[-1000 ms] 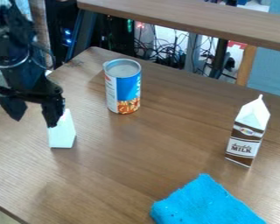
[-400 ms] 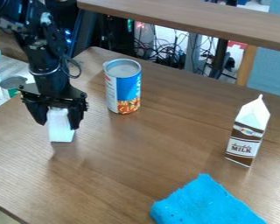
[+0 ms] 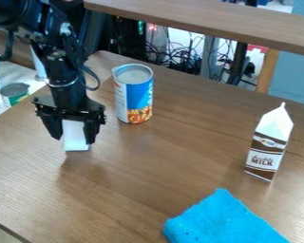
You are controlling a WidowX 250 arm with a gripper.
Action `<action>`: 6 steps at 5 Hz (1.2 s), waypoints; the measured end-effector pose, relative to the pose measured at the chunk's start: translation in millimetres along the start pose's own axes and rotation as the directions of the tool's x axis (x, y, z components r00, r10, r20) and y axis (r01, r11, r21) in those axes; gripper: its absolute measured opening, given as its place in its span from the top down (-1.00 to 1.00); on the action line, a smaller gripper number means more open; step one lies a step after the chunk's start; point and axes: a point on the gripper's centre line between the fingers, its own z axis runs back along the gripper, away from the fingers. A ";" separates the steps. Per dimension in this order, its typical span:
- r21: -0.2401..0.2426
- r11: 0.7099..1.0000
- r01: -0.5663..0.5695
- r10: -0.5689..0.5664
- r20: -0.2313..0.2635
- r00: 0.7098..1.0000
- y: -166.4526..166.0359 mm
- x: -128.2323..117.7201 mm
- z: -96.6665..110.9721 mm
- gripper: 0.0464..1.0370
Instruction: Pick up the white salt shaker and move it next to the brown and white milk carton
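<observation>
Camera view shows the black gripper with its jaws parted only by the width of the white block clasped between them, near the blue-labelled can at the wooden table's far-left side.

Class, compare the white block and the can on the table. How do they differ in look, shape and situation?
The white block is plain, whereas the can has a blue, white and orange label. The block has flat sides; the can is round. The block sits between the fingers of the gripper, while the can stands free on the table. Both are upright.
</observation>
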 end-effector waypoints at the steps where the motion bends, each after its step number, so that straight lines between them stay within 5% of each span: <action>1: 0.017 1.000 -0.005 0.005 -0.024 1.000 2.0 1.0 4.9 -0.27; 2: 0.017 1.000 0.016 -0.016 0.003 1.000 -7.4 14.8 35.9 -0.25; 3: 0.004 1.000 0.021 -0.021 0.098 0.995 -32.0 33.1 85.4 -0.25; 5: -0.150 0.974 0.171 -0.131 0.245 0.961 -128.5 72.0 180.6 -0.25; 6: -0.214 0.929 0.303 -0.273 0.158 0.949 -186.4 88.2 133.3 -0.25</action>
